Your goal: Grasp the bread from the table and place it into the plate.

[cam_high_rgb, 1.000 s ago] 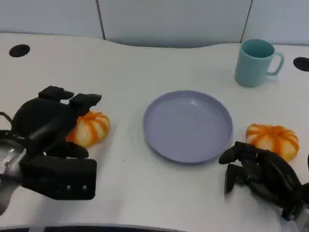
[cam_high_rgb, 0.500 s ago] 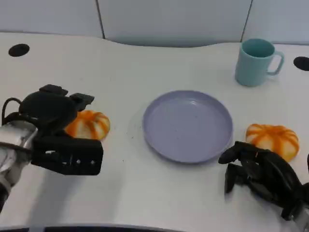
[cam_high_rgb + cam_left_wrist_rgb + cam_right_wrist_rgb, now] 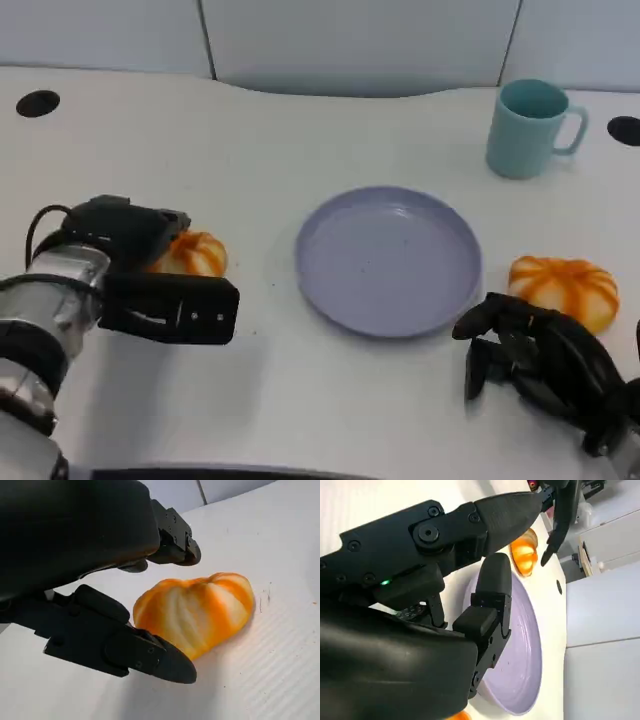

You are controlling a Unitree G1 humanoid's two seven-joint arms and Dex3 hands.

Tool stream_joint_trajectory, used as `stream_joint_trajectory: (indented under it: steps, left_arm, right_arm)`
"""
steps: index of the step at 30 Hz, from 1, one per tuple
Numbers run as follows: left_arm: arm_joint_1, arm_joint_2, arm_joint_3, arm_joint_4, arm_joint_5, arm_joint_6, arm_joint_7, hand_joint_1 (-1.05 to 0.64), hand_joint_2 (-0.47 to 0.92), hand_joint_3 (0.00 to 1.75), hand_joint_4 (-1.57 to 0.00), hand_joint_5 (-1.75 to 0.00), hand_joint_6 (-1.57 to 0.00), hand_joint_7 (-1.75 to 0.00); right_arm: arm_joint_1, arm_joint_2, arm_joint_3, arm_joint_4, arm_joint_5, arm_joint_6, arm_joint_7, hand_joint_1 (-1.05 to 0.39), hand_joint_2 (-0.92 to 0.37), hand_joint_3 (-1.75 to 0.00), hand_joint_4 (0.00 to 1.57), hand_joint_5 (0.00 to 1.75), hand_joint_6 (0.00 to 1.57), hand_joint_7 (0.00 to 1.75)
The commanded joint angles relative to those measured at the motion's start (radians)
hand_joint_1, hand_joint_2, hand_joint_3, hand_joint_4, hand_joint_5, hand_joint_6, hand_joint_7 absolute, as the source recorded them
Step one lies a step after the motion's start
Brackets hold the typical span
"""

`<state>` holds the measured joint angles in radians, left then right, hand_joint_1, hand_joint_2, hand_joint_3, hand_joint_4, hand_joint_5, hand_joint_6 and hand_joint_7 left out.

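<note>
The left hand (image 3: 125, 245) hangs over the bread (image 3: 190, 254) near the tabletop's left edge, with the loaf just beyond and under its fingers — toward the plate (image 3: 389, 260), which sits mid-table well to the bread's right. The loaf's long axis appears to run roughly left to right across the table. In the left wrist view the fingers (image 3: 125, 645) stand apart, one below the loaf (image 3: 195, 612) and one above it, bracketing it; whether they touch the crust I cannot tell, and the head view hides this under the hand's shell. The right hand (image 3: 530, 360) rests near the front right corner, fingers curled and holding nothing, beside a second bread (image 3: 563, 287) lying right of the plate. The right wrist view catches the plate (image 3: 520, 650) beyond its own fingers. A teal mug (image 3: 530, 128) stands toward the back right corner.
</note>
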<state>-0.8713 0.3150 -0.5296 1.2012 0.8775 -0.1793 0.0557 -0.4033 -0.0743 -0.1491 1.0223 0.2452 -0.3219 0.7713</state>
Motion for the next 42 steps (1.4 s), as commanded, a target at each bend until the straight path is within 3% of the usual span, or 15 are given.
stream_joint_trajectory:
  steps: [1, 17, 20, 21, 23, 24, 25, 28, 31, 35, 36, 37, 39, 41, 42]
  left_arm:
    - [-0.031, -0.005, -0.013, 0.057, -0.026, 0.005, 0.016, -0.73, 0.83, 0.0, -0.17, -0.27, -0.29, -0.03]
    - [-0.063, -0.068, -0.055, 0.138, -0.046, 0.064, 0.014, -0.78, 0.78, 0.0, -0.22, -0.23, -0.3, -0.01]
    - [-0.062, -0.082, -0.069, 0.145, -0.043, 0.07, 0.024, -0.75, 0.75, 0.0, -0.29, -0.25, -0.41, -0.06]
    - [-0.059, -0.085, -0.072, 0.145, -0.043, 0.069, 0.035, -0.73, 0.73, 0.0, -0.35, -0.37, -0.51, -0.1]
    - [-0.052, -0.089, -0.075, 0.146, -0.046, 0.067, 0.058, -0.68, 0.72, 0.0, -0.34, -0.91, -0.65, -0.32]
    - [-0.048, -0.089, -0.076, 0.146, -0.047, 0.065, 0.072, -0.62, 0.73, 0.0, -0.35, -1.18, -0.59, -0.69]
    - [-0.041, -0.086, -0.077, 0.145, -0.048, 0.053, 0.099, -0.58, 0.74, 0.01, -0.36, -1.28, -0.55, -0.88]
    - [-0.018, -0.075, -0.083, 0.143, -0.043, 0.015, 0.204, -0.38, 0.8, 0.03, -0.52, -1.36, -0.52, -1.16]
    - [-0.013, -0.068, -0.101, 0.15, -0.033, 0.014, 0.247, -0.29, 0.81, 0.03, -0.62, -1.57, -0.61, -1.05]
    - [-0.016, -0.059, -0.105, 0.155, -0.039, 0.016, 0.243, -0.28, 0.81, 0.04, -0.67, -1.66, -0.7, -0.89]
    - [-0.015, -0.058, -0.104, 0.155, -0.041, 0.017, 0.251, -0.28, 0.81, 0.04, -0.71, -1.71, -0.71, -1.12]
    - [-0.014, -0.057, -0.105, 0.155, -0.042, 0.018, 0.256, -0.27, 0.81, 0.05, -0.72, -1.73, -0.71, -1.22]
    - [-0.013, -0.058, -0.087, 0.154, -0.062, 0.017, 0.254, -0.26, 0.83, 0.08, -0.7, -1.71, -0.7, -1.24]
    - [-0.011, -0.057, -0.064, 0.151, -0.088, 0.001, 0.262, -0.25, 0.85, 0.13, -0.69, -1.61, -0.71, -1.16]
    - [-0.016, -0.056, -0.052, 0.149, -0.101, -0.005, 0.255, -0.26, 0.83, 0.21, -0.71, -1.54, -0.69, -1.21]
  right_arm:
    - [0.039, 0.0, 0.001, 0.027, -0.008, 0.038, -0.007, -0.54, -0.92, -0.11, 0.6, 1.67, 0.72, 1.11]
    - [0.057, 0.009, 0.007, -0.004, -0.008, 0.041, -0.01, -0.52, -0.92, -0.11, 0.59, 1.67, 0.71, 1.13]
    - [0.061, 0.009, 0.006, -0.009, -0.006, 0.044, -0.008, -0.53, -0.92, -0.11, 0.59, 1.66, 0.7, 1.13]
    - [0.063, 0.009, 0.007, -0.013, -0.005, 0.043, -0.005, -0.52, -0.92, -0.11, 0.59, 1.66, 0.7, 1.13]
    - [0.066, 0.009, 0.005, -0.016, -0.001, 0.043, 0.003, -0.51, -0.92, -0.11, 0.59, 1.66, 0.7, 1.13]
    - [0.066, 0.009, 0.004, -0.015, 0.001, 0.044, 0.007, -0.5, -0.92, -0.12, 0.6, 1.66, 0.7, 1.12]
    - [0.069, 0.009, 0.004, -0.018, 0.002, 0.043, 0.01, -0.5, -0.92, -0.12, 0.6, 1.66, 0.7, 1.12]
    - [0.077, 0.01, 0.006, -0.034, 0.0, 0.045, 0.01, -0.5, -0.92, -0.14, 0.61, 1.66, 0.7, 1.12]
    - [0.083, 0.009, 0.009, -0.046, -0.002, 0.052, 0.006, -0.51, -0.92, -0.15, 0.61, 1.65, 0.7, 1.12]
    - [0.087, 0.011, 0.008, -0.061, 0.002, 0.068, 0.002, -0.51, -0.92, -0.13, 0.62, 1.63, 0.71, 1.12]
    - [0.088, 0.011, 0.008, -0.063, 0.002, 0.07, 0.003, -0.51, -0.92, -0.13, 0.62, 1.63, 0.71, 1.12]
    - [0.088, 0.011, 0.008, -0.065, 0.002, 0.071, 0.003, -0.51, -0.92, -0.14, 0.62, 1.63, 0.71, 1.12]
    - [0.089, 0.011, 0.011, -0.066, -0.003, 0.073, -0.001, -0.52, -0.92, -0.14, 0.61, 1.63, 0.7, 1.13]
    - [0.089, 0.01, 0.012, -0.065, -0.005, 0.075, -0.006, -0.52, -0.92, -0.14, 0.61, 1.63, 0.7, 1.13]
    - [0.09, 0.011, 0.013, -0.068, -0.006, 0.076, -0.008, -0.53, -0.92, -0.13, 0.61, 1.62, 0.7, 1.13]
